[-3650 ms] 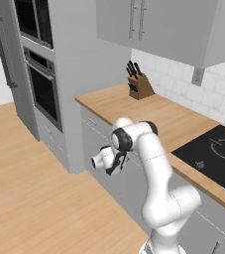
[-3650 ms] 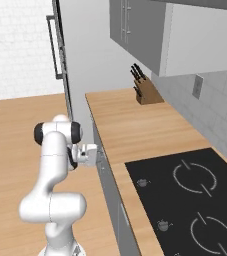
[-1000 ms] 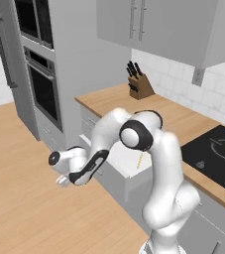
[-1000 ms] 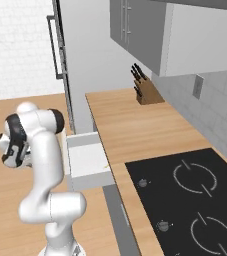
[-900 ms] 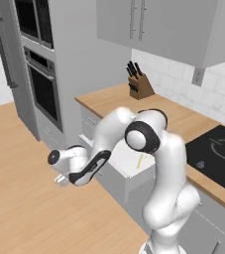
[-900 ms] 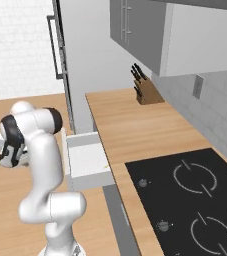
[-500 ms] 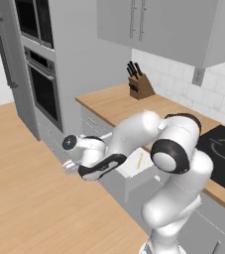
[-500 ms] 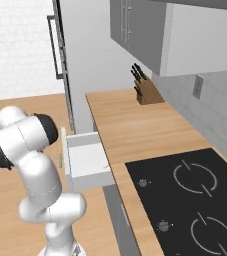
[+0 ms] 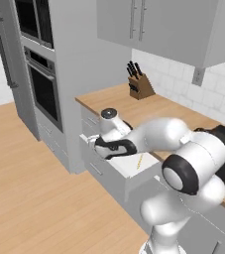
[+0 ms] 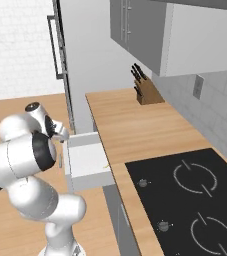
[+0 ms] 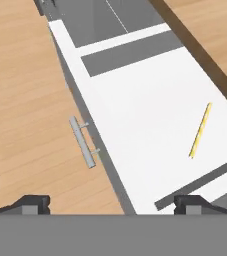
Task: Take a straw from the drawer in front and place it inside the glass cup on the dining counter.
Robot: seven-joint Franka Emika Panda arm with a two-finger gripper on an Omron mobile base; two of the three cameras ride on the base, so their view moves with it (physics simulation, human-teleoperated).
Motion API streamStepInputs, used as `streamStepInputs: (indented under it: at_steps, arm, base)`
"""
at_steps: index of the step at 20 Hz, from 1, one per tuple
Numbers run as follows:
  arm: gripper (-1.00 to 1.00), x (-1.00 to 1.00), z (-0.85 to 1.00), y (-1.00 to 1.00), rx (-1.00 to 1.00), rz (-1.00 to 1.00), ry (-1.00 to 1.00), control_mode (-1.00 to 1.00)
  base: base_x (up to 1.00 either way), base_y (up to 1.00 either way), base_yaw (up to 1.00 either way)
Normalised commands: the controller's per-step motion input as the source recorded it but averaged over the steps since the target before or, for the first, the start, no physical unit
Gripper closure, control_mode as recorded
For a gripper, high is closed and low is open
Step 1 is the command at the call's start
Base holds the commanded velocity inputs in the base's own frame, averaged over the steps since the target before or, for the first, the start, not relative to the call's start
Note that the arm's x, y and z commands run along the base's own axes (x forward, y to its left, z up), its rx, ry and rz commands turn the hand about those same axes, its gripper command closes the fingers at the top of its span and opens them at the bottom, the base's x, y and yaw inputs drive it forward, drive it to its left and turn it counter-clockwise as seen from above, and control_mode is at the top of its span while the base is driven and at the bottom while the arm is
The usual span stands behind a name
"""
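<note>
2 base views flank open drawer [image 9: 126, 171]; hand view looks down closely.

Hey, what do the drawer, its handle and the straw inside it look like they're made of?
The drawer has a flat, matte white interior and a grey front, probably painted board or laminate. Its handle is a slim grey bar on two posts, seemingly brushed metal. The straw is a thin pale-yellow stick with an even colour, perhaps plastic or paper; the render leaves that open.

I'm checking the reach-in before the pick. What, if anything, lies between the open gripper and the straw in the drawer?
Nothing visible does. The drawer is pulled open, and the straw lies alone on its bare white floor. The gripper hangs above the drawer's front edge, jaws wide.
</note>
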Motion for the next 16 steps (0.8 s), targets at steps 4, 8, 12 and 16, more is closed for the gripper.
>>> streamStepInputs:
  at_steps: [4,8,12,16]
  arm:
    - [-1.00,0.59,-0.07,-0.41,0.03,-0.01,0.09,-1.00]
    - [-1.00,0.52,-0.36,-0.29,0.01,0.00,0.05,-1.00]
    - [-1.00,0.45,-0.50,-0.31,0.03,0.00,0.06,-1.00]
    - [-1.00,0.24,-0.71,-0.07,0.00,0.00,0.00,-1.00]
  base:
    - [0.00,0.00,0.00]
    - [0.00,0.00,0.00]
    - [0.00,0.00,0.00]
    - [0.00,0.00,0.00]
